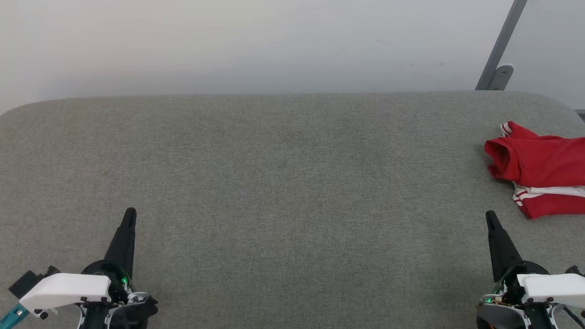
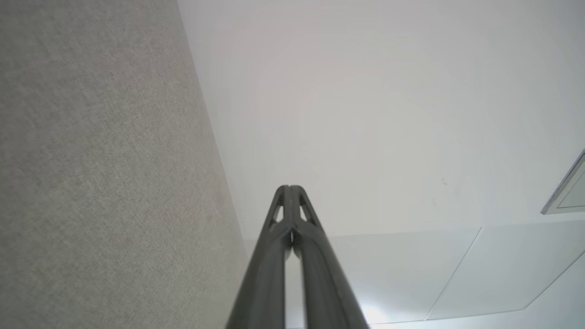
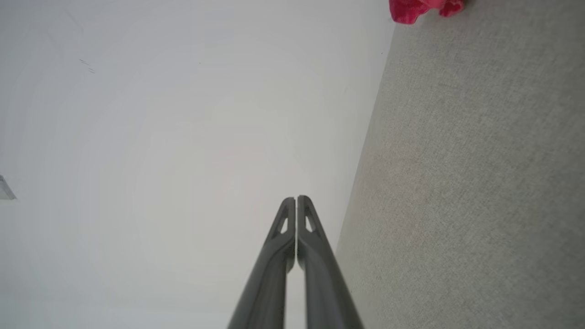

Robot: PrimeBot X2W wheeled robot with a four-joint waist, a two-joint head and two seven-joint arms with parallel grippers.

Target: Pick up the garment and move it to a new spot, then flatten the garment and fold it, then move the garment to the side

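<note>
1. Red garment (image 1: 548, 168) lies folded at the far right edge of the grey desk (image 1: 272, 183).
2. Right gripper (image 1: 491, 219) and left gripper (image 1: 130, 212): fingers pressed together, both empty, clear of the cloth.
3. Judged: final set-aside looks done; no further grasp needed.

The garment (image 1: 547, 171) lies folded on the counter (image 1: 282, 183) at its far right edge, just ahead and to the right of the right end effector (image 1: 491, 217). The left end effector (image 1: 130, 212) sits well apart, across the counter. A wall (image 1: 229, 35) stands behind.
</note>
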